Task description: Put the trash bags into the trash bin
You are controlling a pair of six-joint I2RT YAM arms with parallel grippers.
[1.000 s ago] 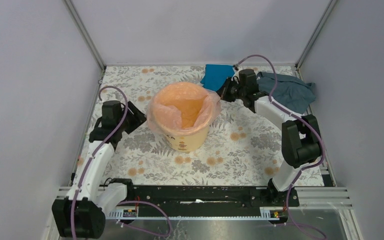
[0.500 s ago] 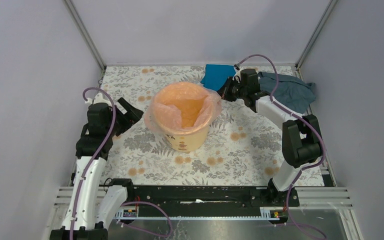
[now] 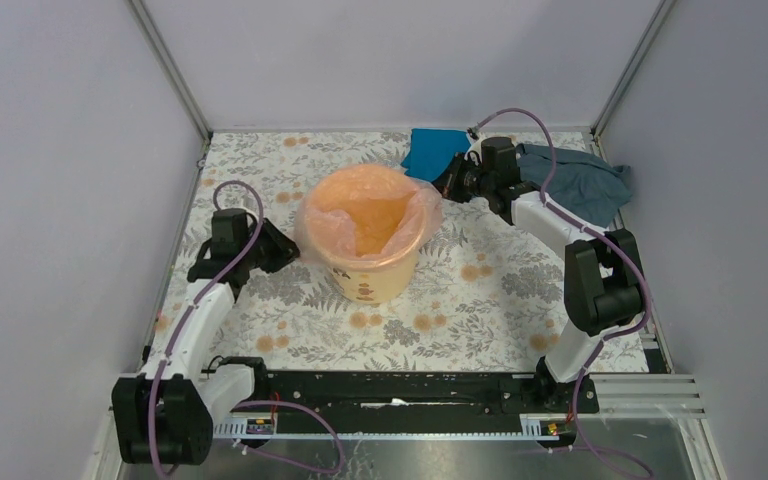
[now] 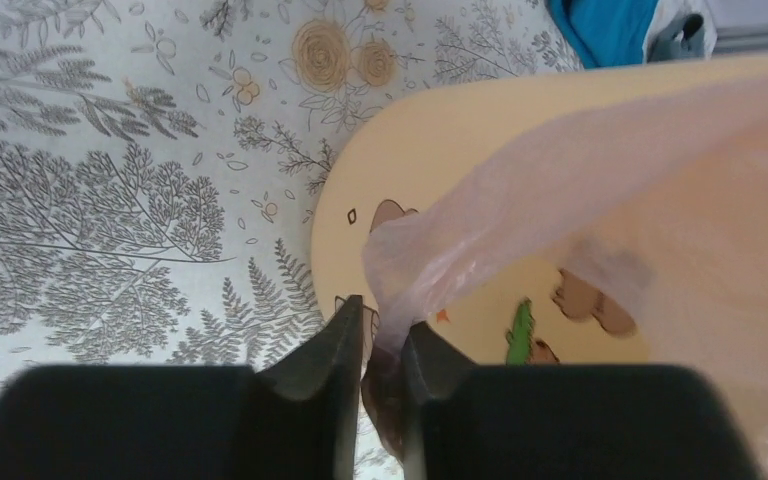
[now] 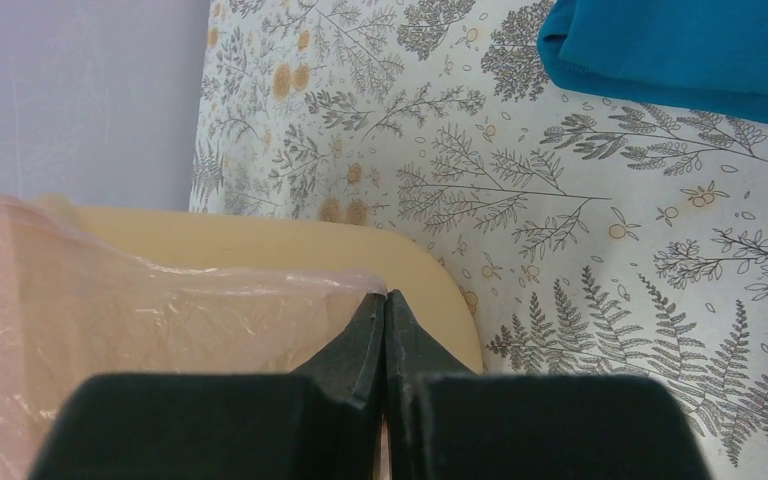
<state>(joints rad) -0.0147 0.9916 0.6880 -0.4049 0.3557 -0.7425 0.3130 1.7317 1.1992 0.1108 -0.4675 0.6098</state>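
Observation:
The yellow-orange trash bin [image 3: 372, 275] stands upright mid-table. The pale-pink trash bag [image 3: 365, 210] lines it, its film folded out over the rim. My left gripper [image 3: 282, 250] is at the bin's left side, shut on a bunched edge of the bag [image 4: 430, 262], held low against the bin wall [image 4: 440, 170]. My right gripper [image 3: 445, 183] is at the bin's far right rim, shut on the bag's edge [image 5: 170, 320] beside the bin's rim [image 5: 260, 245].
A bright blue cloth [image 3: 432, 150] lies at the back of the table, also in the right wrist view [image 5: 690, 45]. A grey-blue cloth [image 3: 580, 180] lies at the back right. Grey walls and metal frame posts enclose the flowered table.
My left gripper has swung out to the left and come back in lower, next to the bin's left side. The right gripper and the bin have stayed put.

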